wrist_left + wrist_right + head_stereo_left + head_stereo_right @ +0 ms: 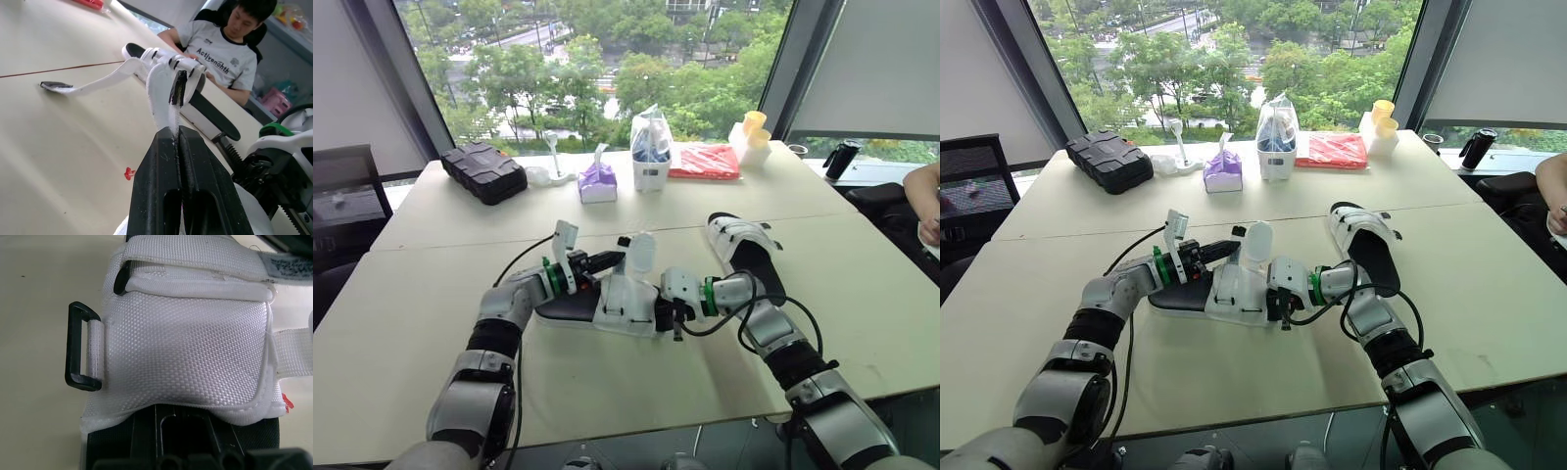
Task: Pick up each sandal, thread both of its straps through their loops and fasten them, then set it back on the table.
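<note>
A white-strapped sandal with a black sole (607, 299) lies on the table between my two grippers. The left gripper (617, 258) is shut on one of its white straps (641, 250), holding it upright; the left wrist view shows the fingers (161, 161) pinching that strap (164, 98). At the sandal's right end, my right gripper (672, 315) is clamped on the white upper (186, 342), beside an empty black loop (78, 347). The second sandal (749, 250) lies to the right.
Along the table's far edge stand a black case (484, 171), a purple tissue pack (598, 181), a bagged cup (650, 147), a red packet (705, 162) and yellow cups (752, 132). A person (220, 54) sits at the right; their arm (925, 196) rests nearby.
</note>
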`<action>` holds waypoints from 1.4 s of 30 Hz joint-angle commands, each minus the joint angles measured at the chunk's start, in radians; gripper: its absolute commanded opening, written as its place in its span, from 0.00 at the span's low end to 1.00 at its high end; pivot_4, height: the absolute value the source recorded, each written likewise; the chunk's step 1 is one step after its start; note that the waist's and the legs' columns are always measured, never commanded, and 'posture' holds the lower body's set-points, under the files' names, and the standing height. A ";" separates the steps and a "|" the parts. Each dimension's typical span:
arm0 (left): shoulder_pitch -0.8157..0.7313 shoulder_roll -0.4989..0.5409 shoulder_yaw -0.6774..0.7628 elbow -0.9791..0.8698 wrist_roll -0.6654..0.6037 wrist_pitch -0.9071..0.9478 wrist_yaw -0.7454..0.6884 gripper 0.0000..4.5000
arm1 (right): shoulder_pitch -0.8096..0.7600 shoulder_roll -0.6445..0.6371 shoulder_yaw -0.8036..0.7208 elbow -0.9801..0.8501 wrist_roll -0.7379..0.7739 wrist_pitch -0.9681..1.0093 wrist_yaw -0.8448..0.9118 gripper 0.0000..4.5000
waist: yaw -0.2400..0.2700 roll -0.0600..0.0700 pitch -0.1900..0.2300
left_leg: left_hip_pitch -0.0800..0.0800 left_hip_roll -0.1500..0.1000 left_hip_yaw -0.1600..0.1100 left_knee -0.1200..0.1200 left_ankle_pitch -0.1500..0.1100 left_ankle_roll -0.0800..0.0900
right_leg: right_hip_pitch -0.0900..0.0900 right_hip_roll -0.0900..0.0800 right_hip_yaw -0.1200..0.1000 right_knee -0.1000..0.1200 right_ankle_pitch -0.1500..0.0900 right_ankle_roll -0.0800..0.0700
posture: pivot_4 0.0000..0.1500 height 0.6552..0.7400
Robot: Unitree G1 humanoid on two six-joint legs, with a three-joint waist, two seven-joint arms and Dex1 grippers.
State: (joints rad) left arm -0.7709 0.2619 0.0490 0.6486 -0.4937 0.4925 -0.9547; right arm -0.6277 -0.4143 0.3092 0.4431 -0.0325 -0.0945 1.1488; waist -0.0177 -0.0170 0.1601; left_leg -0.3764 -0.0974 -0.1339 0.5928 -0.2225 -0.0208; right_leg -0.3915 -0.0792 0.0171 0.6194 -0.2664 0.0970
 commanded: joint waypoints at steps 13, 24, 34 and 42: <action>-0.028 0.032 -0.068 0.044 0.164 -0.036 0.009 0.13 | 0.047 0.001 0.072 0.052 -0.060 0.039 0.009 0.00 | -0.001 0.000 0.000 | 0.001 0.000 0.000 0.000 0.000 0.000 | 0.001 0.000 -0.001 0.000 0.000 0.000 | 1.00 1.00; -0.025 0.047 -0.113 0.024 0.269 -0.050 0.042 0.84 | 0.044 0.004 0.072 0.056 -0.061 0.038 0.008 0.00 | -0.001 0.000 0.000 | 0.001 0.000 0.000 0.000 0.000 0.000 | 0.001 0.000 -0.001 0.000 0.000 0.000 | 1.00 1.00; -0.100 0.031 -0.094 0.190 0.348 -0.115 0.194 0.84 | 0.039 0.008 0.072 0.064 -0.061 0.035 0.007 0.00 | -0.001 0.001 -0.001 | 0.002 0.000 0.000 0.000 0.000 0.000 | 0.002 0.000 -0.002 0.001 0.000 0.001 | 1.00 1.00; -0.254 0.048 0.059 0.300 0.203 -0.067 0.088 0.84 | 0.032 0.013 0.072 0.072 -0.064 0.031 0.002 0.00 | -0.003 -0.002 0.001 | 0.001 0.000 0.000 0.001 0.000 0.000 | 0.000 0.000 -0.002 0.004 0.000 0.001 | 1.00 1.00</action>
State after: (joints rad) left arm -0.9553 0.2901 0.0374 0.9598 -0.2237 0.3910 -0.8383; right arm -0.6349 -0.4078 0.3095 0.4479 -0.0353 -0.0952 1.1444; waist -0.0206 -0.0188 0.1609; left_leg -0.3756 -0.0975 -0.1341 0.5936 -0.2222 -0.0211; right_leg -0.3927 -0.0786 0.0152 0.6242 -0.2663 0.0981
